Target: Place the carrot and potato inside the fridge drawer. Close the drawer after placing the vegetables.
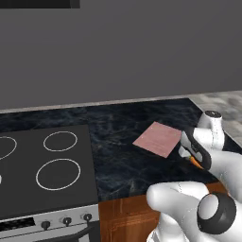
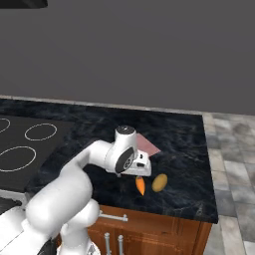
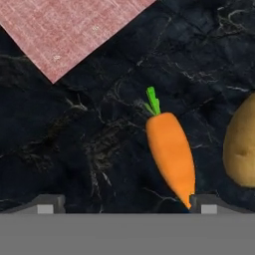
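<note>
Fingertips (image 3: 50,203) of the end effector (image 3: 127,204) stand at the bottom of the hand view, spread wide, nothing between them. It hangs above the dark marbled surface (image 3: 89,149), facing down.

Carrot (image 3: 170,152) lies flat on the surface, green top pointing toward the pink cloth (image 3: 64,30), orange tip pointing at the right-hand fingertip and ending right against it in the hand view. Cannot tell whether tip and finger touch. Most of the carrot sits off-centre, toward that one finger rather than midway between the two.

Potato (image 3: 241,144) lies just beside the carrot, apart from it, on the side away from the cloth; partly cut by the frame edge in the hand view.

Right base view: carrot (image 2: 140,185) and potato (image 2: 159,182) lie side by side near the front edge of the surface (image 2: 184,144), directly below the arm's hand; cloth (image 2: 148,145) lies just behind, partly hidden by the hand.

Left base view: cloth (image 1: 158,139) flat on the surface, a sliver of the carrot (image 1: 194,162) showing under the hand. Stove (image 1: 47,165) with ringed burners sits well to the left. Wooden cabinet (image 2: 149,229) fronts below the surface edge.
</note>
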